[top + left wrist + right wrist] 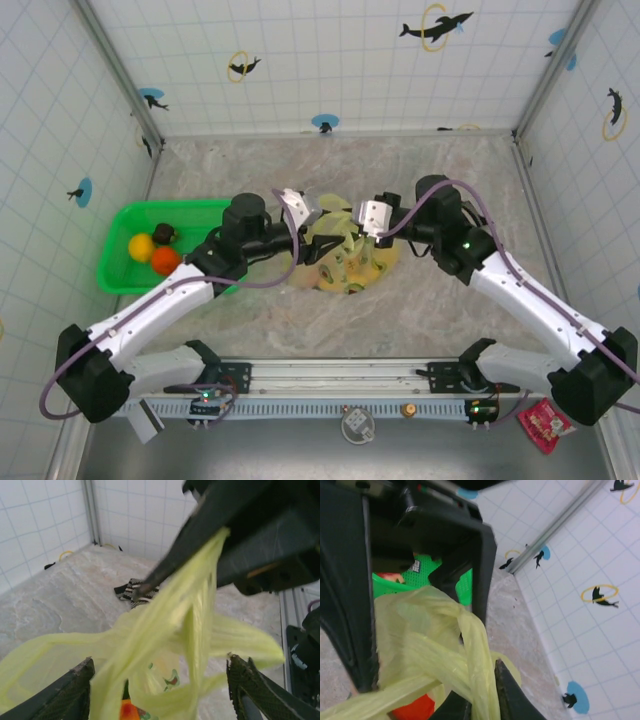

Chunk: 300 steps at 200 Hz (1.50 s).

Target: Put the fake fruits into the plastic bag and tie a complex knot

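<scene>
The plastic bag (pixel 342 262) lies at the table's middle, pale yellow film with fake fruits inside; an orange one (pixel 129 711) shows through it. Its handle straps (pixel 165 625) rise, cross and wrap loosely round each other. No tied knot is in view. My left gripper (pixel 160 661) is open wide, with the straps running between its fingers (pixel 75 690) untouched. My right gripper (pixel 482 696) is shut on one strap (pixel 480 650) and holds it taut. Both grippers, left (pixel 300 212) and right (pixel 364 220), hover close together above the bag.
A green mesh basket (pixel 120 225) at the left holds a yellow (pixel 141 246), an orange-red (pixel 165 260) and a dark brown fruit (pixel 163 234). A black-and-white striped cloth (pixel 132 590) lies beyond the bag. Tiled walls close three sides.
</scene>
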Tool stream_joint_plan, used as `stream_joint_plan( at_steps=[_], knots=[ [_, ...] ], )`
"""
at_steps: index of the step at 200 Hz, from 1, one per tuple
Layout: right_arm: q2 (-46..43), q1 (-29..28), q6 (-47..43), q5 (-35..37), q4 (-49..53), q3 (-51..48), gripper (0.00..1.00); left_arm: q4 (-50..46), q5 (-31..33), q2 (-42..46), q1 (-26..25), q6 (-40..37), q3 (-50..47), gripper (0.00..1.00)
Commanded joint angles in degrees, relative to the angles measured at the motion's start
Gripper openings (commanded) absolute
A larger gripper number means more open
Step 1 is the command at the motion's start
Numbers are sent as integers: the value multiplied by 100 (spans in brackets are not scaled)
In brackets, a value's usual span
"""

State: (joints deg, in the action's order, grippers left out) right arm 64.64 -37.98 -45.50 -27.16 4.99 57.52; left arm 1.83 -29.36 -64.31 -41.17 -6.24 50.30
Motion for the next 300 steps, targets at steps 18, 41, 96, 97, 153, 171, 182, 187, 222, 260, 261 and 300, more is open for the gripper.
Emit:
stream_joint_plan(
  at_steps=[18, 41, 96, 97, 153, 171, 182, 187, 222, 260, 261, 300],
  knots=[
    [47, 2, 21, -439, 388, 278, 12, -473, 643, -152, -71, -687, 374, 47],
    [79, 0, 33, -457, 449, 317, 21, -392, 575, -222, -92, -685, 436, 18],
    [-679, 290, 923, -408, -358, -307, 63, 138, 550, 216, -93, -626, -201, 2],
    [-698, 295, 948, -419, -371, -322, 63, 154, 548, 235, -93, -625, -216, 2],
    [-1150, 649, 1950, -703, -1253, -917, 63, 787, 391, 725, -93, -417, -880, 0],
    [-1293, 707, 2175, -714, -1505, -1073, 63, 1024, 308, 895, -76, -309, -1104, 0],
    [-1365, 739, 2299, -733, -1700, -1169, 63, 1077, 227, 946, -67, -307, -1162, 0],
    [-1369, 743, 2317, -773, -1728, -1170, 62, 1063, 202, 947, -60, -307, -1153, 0],
    [-872, 739, 2375, -1395, -1054, -621, 39, 1002, 114, 885, -41, -367, -1101, 0],
    [-625, 739, 2676, -1761, -979, -419, 4, 994, 264, 822, -40, -412, -1050, 2],
    [-627, 739, 2694, -1764, -981, -418, 3, 981, 269, 823, -45, -417, -1045, 3],
    [-331, 739, 4389, -1486, -1005, 237, 0, 1024, 791, 809, -48, -456, -1049, 33]
  ],
)
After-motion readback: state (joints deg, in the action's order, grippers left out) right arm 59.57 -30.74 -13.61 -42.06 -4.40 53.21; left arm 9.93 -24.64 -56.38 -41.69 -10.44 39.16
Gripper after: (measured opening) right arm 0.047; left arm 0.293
